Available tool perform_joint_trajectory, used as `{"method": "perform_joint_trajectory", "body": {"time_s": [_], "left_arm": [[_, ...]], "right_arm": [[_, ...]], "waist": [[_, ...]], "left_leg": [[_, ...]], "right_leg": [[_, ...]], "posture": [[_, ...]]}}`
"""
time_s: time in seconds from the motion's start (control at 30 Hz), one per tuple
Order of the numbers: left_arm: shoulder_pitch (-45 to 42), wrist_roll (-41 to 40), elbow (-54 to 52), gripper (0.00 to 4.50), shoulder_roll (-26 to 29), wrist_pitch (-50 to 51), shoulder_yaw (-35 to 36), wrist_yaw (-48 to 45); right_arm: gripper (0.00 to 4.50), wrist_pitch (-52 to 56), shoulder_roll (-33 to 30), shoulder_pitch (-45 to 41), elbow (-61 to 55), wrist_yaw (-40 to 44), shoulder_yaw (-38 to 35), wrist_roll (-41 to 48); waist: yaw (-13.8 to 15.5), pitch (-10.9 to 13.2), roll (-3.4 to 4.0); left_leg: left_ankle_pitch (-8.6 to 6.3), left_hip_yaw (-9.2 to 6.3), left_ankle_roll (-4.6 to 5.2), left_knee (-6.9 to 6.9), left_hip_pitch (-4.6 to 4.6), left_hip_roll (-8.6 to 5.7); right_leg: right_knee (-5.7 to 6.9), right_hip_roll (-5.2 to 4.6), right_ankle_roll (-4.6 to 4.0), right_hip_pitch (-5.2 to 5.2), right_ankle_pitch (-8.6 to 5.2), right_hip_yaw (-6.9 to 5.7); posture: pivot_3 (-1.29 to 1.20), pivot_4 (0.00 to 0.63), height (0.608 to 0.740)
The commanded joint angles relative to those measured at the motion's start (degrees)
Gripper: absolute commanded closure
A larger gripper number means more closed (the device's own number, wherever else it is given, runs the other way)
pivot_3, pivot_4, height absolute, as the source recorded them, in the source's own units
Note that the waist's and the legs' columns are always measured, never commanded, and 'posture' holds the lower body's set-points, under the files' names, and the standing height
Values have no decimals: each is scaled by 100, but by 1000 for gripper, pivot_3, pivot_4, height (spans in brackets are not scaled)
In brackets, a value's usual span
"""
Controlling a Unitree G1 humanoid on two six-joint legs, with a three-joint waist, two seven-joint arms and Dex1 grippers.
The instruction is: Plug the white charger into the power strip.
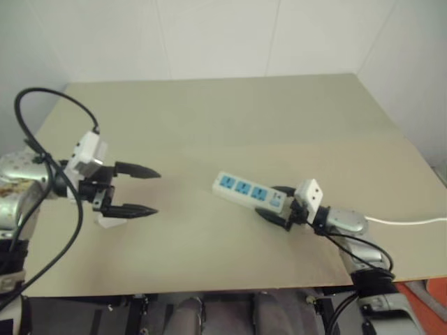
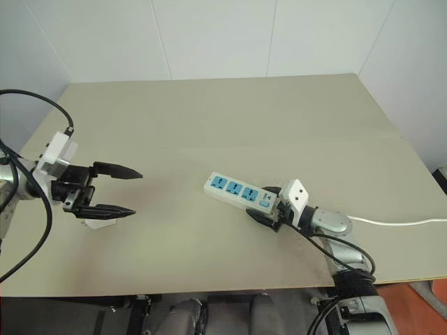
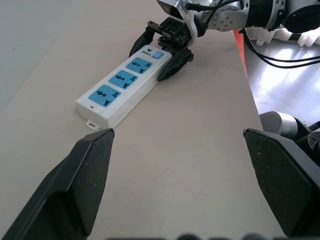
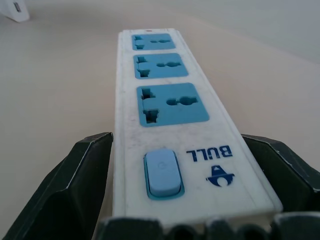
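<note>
The power strip (image 1: 248, 192) lies aslant in the middle-right of the table, its three blue sockets facing up. My right gripper (image 1: 267, 200) is open, with one finger on either side of the strip's switch end (image 4: 162, 172), close to its sides. The white charger (image 1: 106, 222) lies on the table at the left, partly hidden under the near finger of my left gripper (image 1: 158, 191). That gripper is open with nothing between its fingers and points across the table toward the strip (image 3: 122, 82). In the right wrist view the charger (image 4: 15, 10) shows far beyond the strip.
The strip's thin white cord (image 1: 408, 222) runs off the table's right edge. The beige table (image 1: 230, 118) stands against white walls at the back and both sides. Bare tabletop separates the left gripper from the strip. Black cables loop off both arms.
</note>
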Motion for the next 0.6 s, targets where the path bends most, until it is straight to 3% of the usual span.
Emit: {"method": "perform_joint_trajectory", "body": {"time_s": [0.03, 0.6], "left_arm": [[23, -35, 3, 0, 166, -75, 194, -102], [229, -59, 58, 0, 357, -102, 421, -285]], "right_arm": [[33, -371, 127, -200, 355, 332, -2, 175], [33, -631, -78, -381, 963, 941, -198, 218]], "waist": [[-7, 0, 0], [1, 0, -1]], "left_leg": [[0, 0, 0, 0, 2, 1], [-1, -5, -1, 0, 20, 3]], "right_leg": [[1, 1, 0, 0, 0, 0], [16, 6, 0, 2, 0, 19]], "posture": [[0, 150, 740], [0, 150, 740]]}}
